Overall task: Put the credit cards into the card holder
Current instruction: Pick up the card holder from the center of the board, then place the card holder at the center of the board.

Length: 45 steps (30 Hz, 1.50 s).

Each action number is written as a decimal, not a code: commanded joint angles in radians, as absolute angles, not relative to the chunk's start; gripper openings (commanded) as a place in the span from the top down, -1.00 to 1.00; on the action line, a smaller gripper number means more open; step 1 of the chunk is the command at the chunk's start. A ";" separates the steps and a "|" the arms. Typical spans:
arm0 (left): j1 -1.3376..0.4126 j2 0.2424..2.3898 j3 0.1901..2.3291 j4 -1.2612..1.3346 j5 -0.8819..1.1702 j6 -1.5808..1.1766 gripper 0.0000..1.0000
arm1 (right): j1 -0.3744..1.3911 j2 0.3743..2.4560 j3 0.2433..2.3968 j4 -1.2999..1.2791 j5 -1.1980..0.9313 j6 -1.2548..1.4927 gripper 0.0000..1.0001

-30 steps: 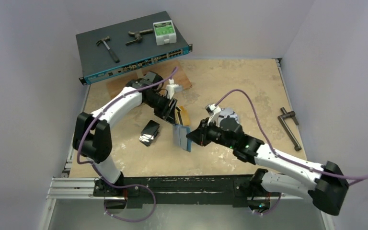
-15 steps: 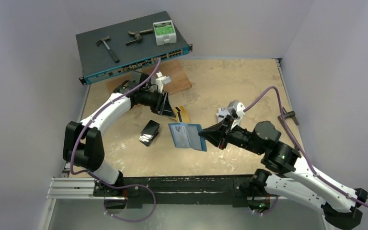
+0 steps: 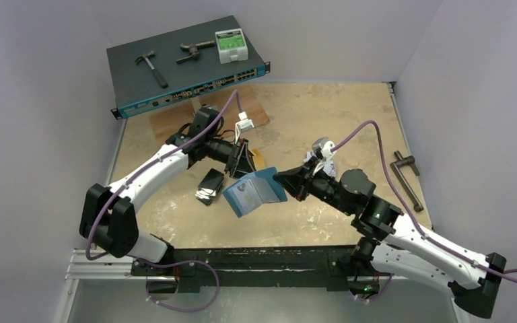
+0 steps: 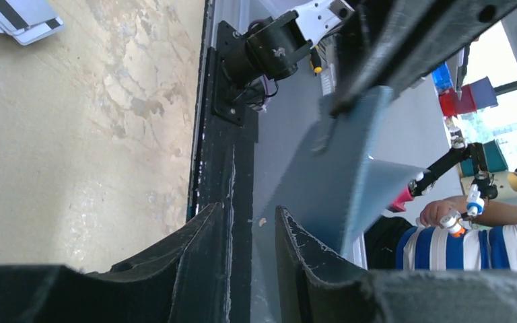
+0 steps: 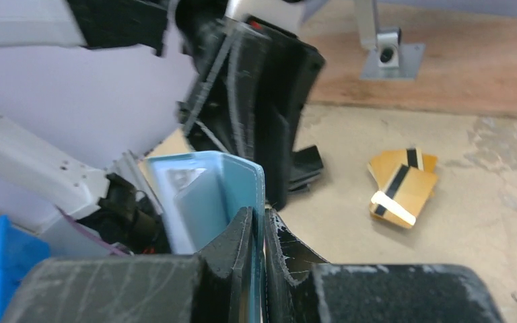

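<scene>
My right gripper (image 3: 284,180) is shut on one wall of the teal-blue card holder (image 3: 254,193) and holds it open above the table; in the right wrist view the jaws (image 5: 259,219) pinch the holder's edge (image 5: 202,192). My left gripper (image 3: 242,160) is open and empty, just behind the holder; in the left wrist view (image 4: 249,219) the holder (image 4: 350,168) hangs ahead of its fingers. Gold-orange cards (image 5: 400,185) lie on the table, mostly hidden in the top view (image 3: 260,159). A stack of black cards (image 3: 210,186) lies to the left. Silver-grey striped cards (image 4: 17,17) show in the left wrist view.
A network switch (image 3: 188,67) at the back left carries a hammer (image 3: 151,67) and a green-white box (image 3: 230,46). A wooden board (image 3: 259,111) lies in front of it. A metal clamp (image 3: 407,178) lies near the right edge.
My right arm has lifted the card holder and turned its open inside upward. My left gripper has moved up and right, close to the holder.
</scene>
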<state>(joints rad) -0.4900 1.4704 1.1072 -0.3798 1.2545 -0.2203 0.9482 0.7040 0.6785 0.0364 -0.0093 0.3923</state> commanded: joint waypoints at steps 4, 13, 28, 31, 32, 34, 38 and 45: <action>-0.456 1.459 1.115 -0.618 1.089 -0.119 0.35 | 0.950 0.805 0.590 0.032 0.131 0.481 1.00; -0.464 1.574 1.146 -0.735 0.939 -0.039 0.38 | 0.949 1.047 0.348 0.359 0.028 0.695 1.00; -0.389 1.451 1.054 -0.766 0.676 0.414 0.43 | 0.956 0.965 0.507 0.034 0.047 0.547 1.00; -0.388 1.399 1.029 -0.760 0.692 0.451 0.42 | 0.991 1.031 0.556 0.013 0.035 0.535 0.93; -0.385 1.390 1.034 -0.770 0.707 0.452 0.42 | 1.015 1.059 0.585 0.010 0.037 0.530 0.79; -0.379 1.381 1.045 -0.784 0.736 0.441 0.41 | 1.064 1.139 0.644 0.005 0.029 0.515 0.53; -0.344 1.386 1.066 -0.794 0.790 0.389 0.41 | 1.170 1.333 0.756 -0.064 0.065 0.478 0.14; -0.265 1.403 1.084 -0.841 0.824 0.384 0.41 | 1.244 1.397 0.835 -0.098 0.081 0.501 -0.09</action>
